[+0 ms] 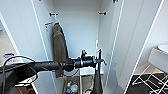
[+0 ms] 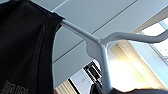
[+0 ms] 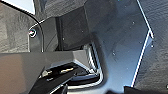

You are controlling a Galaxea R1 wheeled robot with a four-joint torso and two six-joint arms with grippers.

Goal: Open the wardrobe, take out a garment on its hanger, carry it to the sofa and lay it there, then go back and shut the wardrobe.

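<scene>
The wardrobe [image 1: 80, 27] stands open before me, white inside, with both doors swung wide. My left arm reaches in from the left, and my left gripper [image 1: 99, 60] is shut on the white hanger [image 2: 100, 47] at its neck. The black garment [image 1: 97, 80] hangs from that hanger, straight down below the gripper. In the left wrist view the garment [image 2: 25, 50] drapes over one arm of the hanger. My right gripper [image 3: 58, 78] is held low beside the robot's own body, over dark floor.
An olive-brown jacket [image 1: 59, 47] hangs at the wardrobe's left wall below a black hook [image 1: 53, 14]; another hook [image 1: 102, 12] is on the right wall. Bottles [image 1: 71, 87] stand on the wardrobe floor. A white chair [image 1: 157, 58] is at the right.
</scene>
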